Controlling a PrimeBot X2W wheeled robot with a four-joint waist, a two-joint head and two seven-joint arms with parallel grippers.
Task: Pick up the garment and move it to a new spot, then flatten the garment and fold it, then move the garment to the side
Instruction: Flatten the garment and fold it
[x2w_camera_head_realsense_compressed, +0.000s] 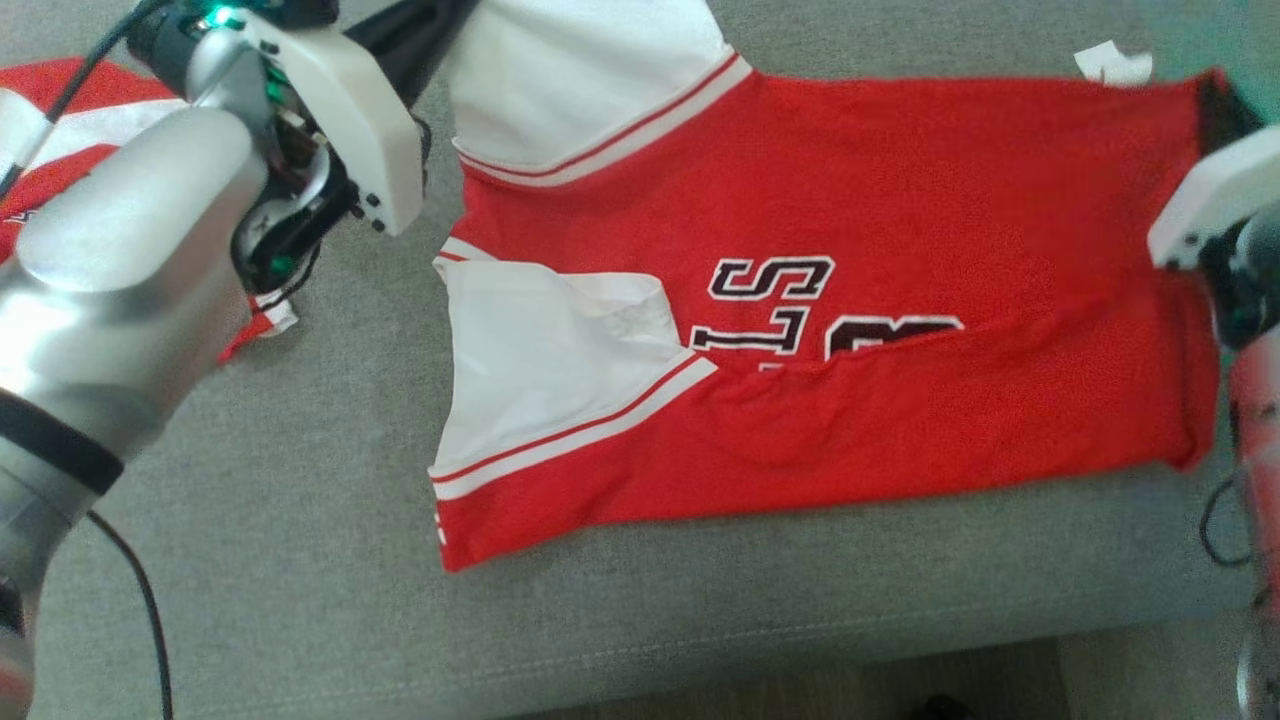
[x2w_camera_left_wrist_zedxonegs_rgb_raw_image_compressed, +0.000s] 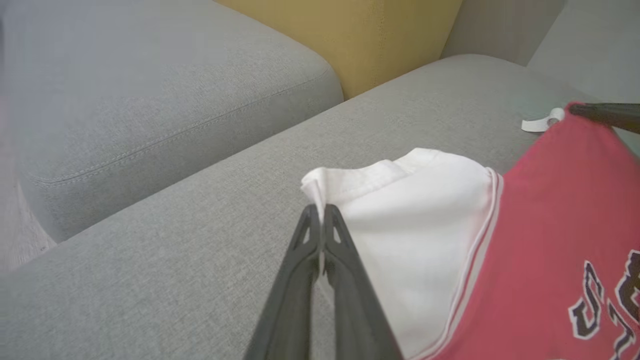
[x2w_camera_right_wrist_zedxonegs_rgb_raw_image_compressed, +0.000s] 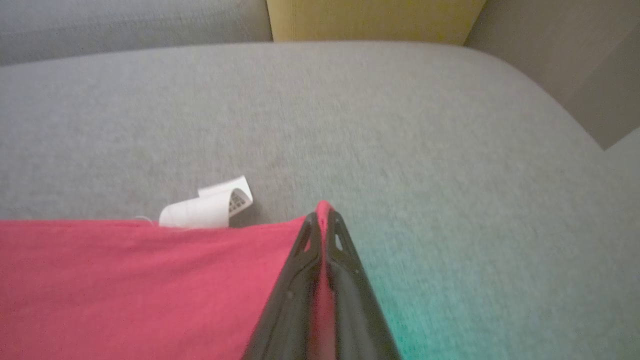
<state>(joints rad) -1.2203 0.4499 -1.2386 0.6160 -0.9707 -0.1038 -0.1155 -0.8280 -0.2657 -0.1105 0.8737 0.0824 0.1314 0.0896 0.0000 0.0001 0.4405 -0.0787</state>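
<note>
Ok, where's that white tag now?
In the head view the white tag lies upper right on the grey cushion, at the jersey's far edge near the right fingers.

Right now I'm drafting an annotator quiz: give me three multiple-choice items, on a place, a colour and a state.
1. The white tag lies: A) on the yellow panel; B) on the grey cushion at the red edge of the jersey; C) on the floor.
2. The jersey's sleeves are: A) blue; B) black; C) white.
3. The fingers of the right gripper are: A) shut on the jersey's red corner; B) wide open; C) shut on the tag.
Answers: B, it lies beside the hem; C, both show white; A, red cloth sits between them.
</note>
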